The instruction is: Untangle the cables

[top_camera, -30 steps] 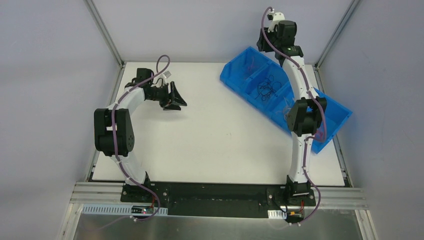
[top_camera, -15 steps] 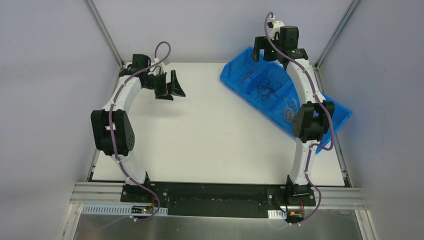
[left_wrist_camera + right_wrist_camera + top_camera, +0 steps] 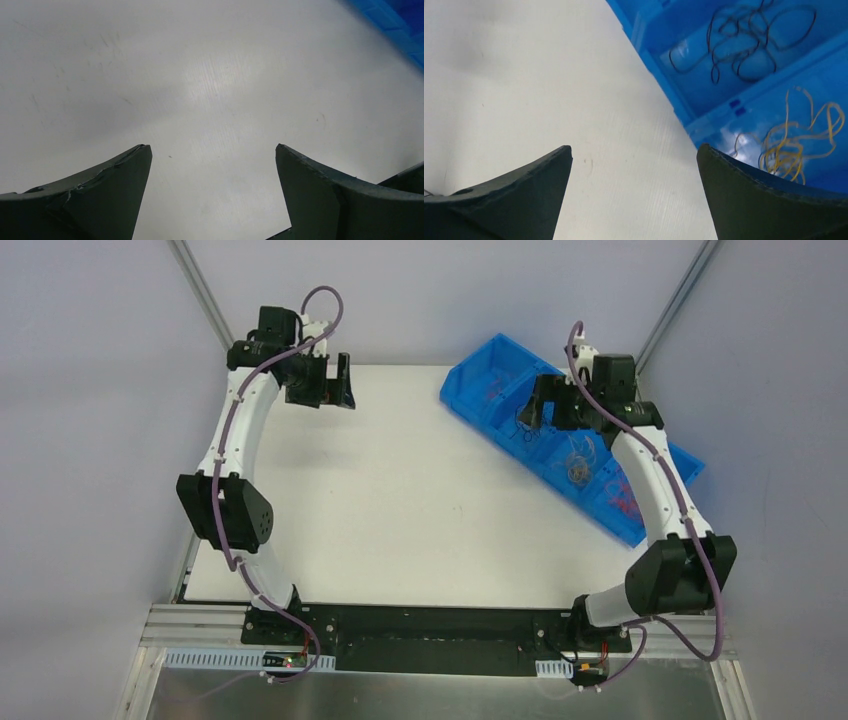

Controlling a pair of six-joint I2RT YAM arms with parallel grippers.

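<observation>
Right pincer: the right pincer is hanging wide open and gripping nothing, over the line where the surface is meeting the rim of the blue bin. I judge it is placing itself to reach into a compartment.
Left pincer: the left pincer is also gaping with nothing between its fingers. It is sitting lifted at the upper left of the top view, well apart from the bin, seemingly waiting out of the way.
Cables: all are lying inside the bin, right of centre in the top view, one colour to a compartment.
- Dark cables are lying at the upper right of the right wrist view.
- Yellow cables are lying in the next compartment below them.
- Pinkish cables are lying at the bin's upper end.
- Red cables are lying at its lower end.
Why so: the colours are sitting apart, so the sorting is looking largely done, though each bunch is curling on itself.
In the way: the bin's walls and dividers are hemming each bunch in. In the top view the right arm is covering part of the dark compartment.
</observation>
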